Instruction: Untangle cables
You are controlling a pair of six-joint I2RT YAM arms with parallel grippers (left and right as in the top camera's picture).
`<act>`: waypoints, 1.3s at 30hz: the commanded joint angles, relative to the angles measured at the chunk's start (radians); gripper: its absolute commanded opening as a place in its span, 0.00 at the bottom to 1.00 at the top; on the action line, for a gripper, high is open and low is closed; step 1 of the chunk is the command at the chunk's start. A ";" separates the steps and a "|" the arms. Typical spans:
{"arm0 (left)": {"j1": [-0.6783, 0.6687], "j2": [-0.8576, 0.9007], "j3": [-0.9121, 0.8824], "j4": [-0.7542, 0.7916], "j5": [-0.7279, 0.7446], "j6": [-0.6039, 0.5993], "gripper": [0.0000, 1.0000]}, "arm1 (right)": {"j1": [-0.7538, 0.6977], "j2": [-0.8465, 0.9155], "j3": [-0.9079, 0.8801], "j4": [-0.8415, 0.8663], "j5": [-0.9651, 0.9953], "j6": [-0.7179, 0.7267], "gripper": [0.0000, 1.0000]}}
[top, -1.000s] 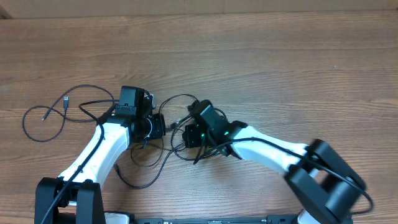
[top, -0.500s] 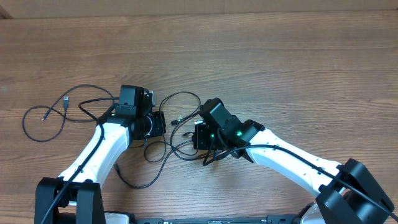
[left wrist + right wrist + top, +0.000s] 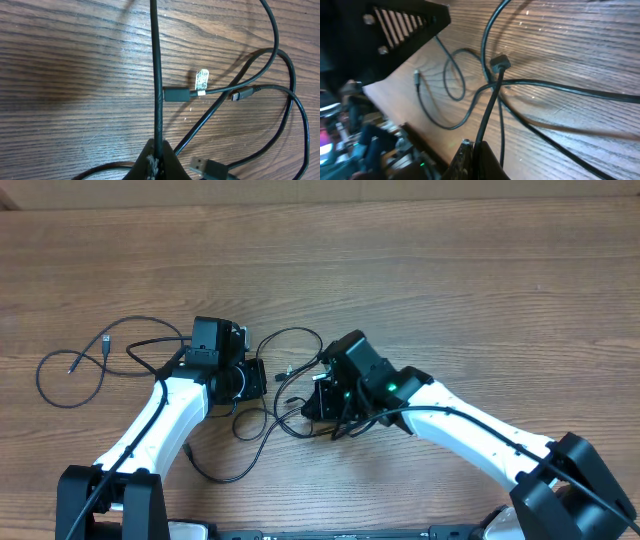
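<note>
Pinching one strand apiece, both end effectors sit low over the brown wood-grain desk (image 3: 450, 270). The thin black flexible cables (image 3: 155, 60) lie there in a loose tangle between the two white-and-black arms (image 3: 165, 410).

The left end effector (image 3: 156, 161) is closed tight on a single black cord, which runs straight up from its fingertips across the left wrist view. Beside that cord lie three plugs:
- a small black plug with a white paper tag (image 3: 202, 81);
- a slim plug tip (image 3: 243, 94) facing the tagged one;
- a flat dark rectangular plug (image 3: 207, 167) near the bottom edge.

The right end effector (image 3: 474, 159) is likewise clamped on one cord. That cord rises from the fingers toward a small rectangular black plug (image 3: 500, 62), and other strands cross beneath it.

From overhead, the densest loops sit between the two end effectors. One long loop trails across the wood beyond the left arm, ending in a small plug (image 3: 105, 342) well apart from both end effectors.
</note>
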 commanded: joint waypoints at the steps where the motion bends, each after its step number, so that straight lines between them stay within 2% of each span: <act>1: -0.007 -0.004 -0.005 0.001 0.000 -0.001 0.05 | -0.023 -0.013 -0.002 0.006 -0.139 -0.015 0.04; 7: -0.006 -0.004 -0.005 0.001 0.000 0.025 0.04 | -0.024 -0.018 -0.002 -0.019 -0.213 -0.015 0.04; 17: -0.006 -0.004 -0.005 0.004 0.000 0.025 0.04 | -0.024 -0.018 -0.002 -0.167 -0.206 0.012 0.04; 28: -0.006 -0.004 -0.005 0.007 0.001 0.024 0.04 | 0.053 -0.016 -0.004 -0.239 0.255 0.352 0.04; 39: -0.006 -0.004 -0.005 0.008 0.001 0.024 0.04 | 0.097 0.115 -0.004 -0.119 0.298 0.394 0.04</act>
